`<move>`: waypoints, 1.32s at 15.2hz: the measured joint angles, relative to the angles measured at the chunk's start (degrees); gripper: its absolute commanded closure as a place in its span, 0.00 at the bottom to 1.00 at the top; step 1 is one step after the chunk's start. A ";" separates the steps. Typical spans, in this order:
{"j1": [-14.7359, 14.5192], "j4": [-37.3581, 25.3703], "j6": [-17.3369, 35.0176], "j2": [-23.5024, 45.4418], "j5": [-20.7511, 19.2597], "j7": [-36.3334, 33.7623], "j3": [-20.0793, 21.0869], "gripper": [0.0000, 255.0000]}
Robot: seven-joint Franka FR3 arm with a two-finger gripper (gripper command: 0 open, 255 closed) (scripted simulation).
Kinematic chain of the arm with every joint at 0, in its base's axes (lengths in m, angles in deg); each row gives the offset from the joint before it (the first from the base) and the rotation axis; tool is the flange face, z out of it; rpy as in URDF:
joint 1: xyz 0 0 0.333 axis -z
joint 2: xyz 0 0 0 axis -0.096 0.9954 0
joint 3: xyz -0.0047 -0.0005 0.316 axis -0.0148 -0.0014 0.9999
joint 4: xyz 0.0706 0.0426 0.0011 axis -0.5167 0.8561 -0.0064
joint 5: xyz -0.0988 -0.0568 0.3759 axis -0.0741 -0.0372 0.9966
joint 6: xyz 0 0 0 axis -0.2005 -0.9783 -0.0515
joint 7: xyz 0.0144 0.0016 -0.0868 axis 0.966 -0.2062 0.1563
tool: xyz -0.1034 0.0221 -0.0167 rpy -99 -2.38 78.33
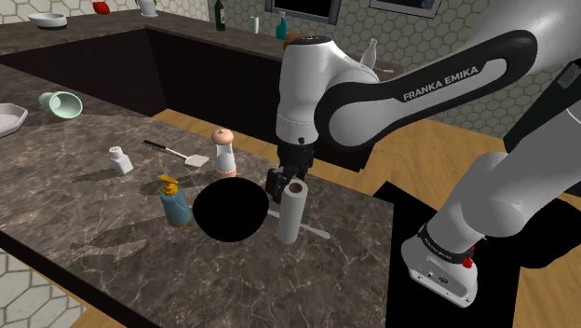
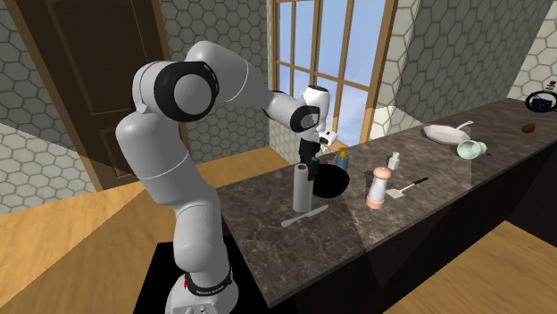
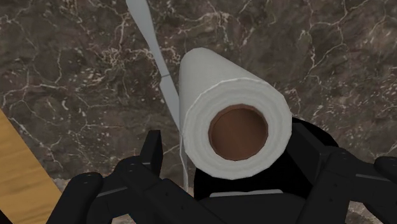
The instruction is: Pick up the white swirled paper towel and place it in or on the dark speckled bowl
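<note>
the upright paper towel roll (image 3: 235,127) is flanked by the open jaws, beside the dark bowl (image 1: 228,210) on the desk (image 1: 93,228)

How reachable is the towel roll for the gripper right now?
Very, probably. The gripper is already at the upright roll, with its open fingers on either side near the roll's top and nothing between them and it. The bowl stands beside the roll, out of the way.
</note>
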 measured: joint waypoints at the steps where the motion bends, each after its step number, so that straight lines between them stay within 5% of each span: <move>1: 0.00 0.02 0.04 0.01 0.00 0.00 0.00 0.00; 3: 0.00 0.03 0.06 0.02 0.00 0.01 0.00 0.00; 4: 0.00 0.03 0.06 0.02 0.00 0.01 0.00 1.00; 20: -0.06 -2.25 -4.10 -1.99 0.41 0.33 -0.77 1.00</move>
